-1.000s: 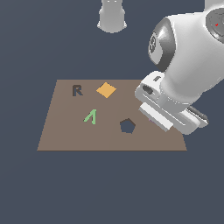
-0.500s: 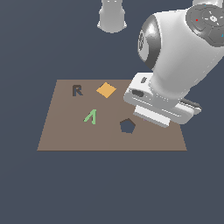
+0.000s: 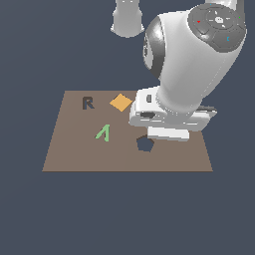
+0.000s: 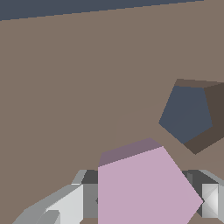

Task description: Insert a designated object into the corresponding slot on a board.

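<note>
The big white robot arm (image 3: 194,64) hangs over the flat brown board (image 3: 74,149). Its gripper (image 4: 144,199) is closed tight on the pale pink five-sided block (image 4: 140,188), held just above the board, near the dark blue five-sided hole (image 4: 186,113). An orange diamond (image 3: 121,102), a green letter shape (image 3: 103,133) and a dark R-shaped hole (image 3: 88,103) sit farther off.

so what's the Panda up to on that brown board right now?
The arm's hand grips a pale pink pentagon block between its fingers and holds it above the brown board, close beside the dark pentagon cut-out but not yet over it. In the exterior view the arm hangs low over the cut-out area. The block is not in the slot yet. An orange diamond, a green piece and an R-shaped cut-out lie untouched.
</note>
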You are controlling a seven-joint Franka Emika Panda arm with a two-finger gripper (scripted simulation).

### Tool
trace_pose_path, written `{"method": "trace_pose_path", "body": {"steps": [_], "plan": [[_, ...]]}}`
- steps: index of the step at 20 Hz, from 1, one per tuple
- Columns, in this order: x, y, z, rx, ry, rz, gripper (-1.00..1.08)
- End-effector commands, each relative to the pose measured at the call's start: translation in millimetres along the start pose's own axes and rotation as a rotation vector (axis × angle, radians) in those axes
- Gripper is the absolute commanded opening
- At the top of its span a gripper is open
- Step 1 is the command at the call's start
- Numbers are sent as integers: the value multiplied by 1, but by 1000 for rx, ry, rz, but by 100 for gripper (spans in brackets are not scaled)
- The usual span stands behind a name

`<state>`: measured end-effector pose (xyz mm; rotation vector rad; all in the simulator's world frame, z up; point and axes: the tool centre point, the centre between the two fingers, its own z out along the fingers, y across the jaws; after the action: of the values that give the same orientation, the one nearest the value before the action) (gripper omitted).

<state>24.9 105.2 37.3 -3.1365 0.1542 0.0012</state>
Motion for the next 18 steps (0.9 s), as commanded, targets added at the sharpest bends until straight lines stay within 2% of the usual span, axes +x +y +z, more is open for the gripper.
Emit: {"method": "trace_pose_path", "body": {"steps": [1,11,18], "plan": [[3,7,-1,0,0,-93,-100],[19,31,-2,0,0,-450,-100],[31,41,-3,0,-1,-648,-100]]}}
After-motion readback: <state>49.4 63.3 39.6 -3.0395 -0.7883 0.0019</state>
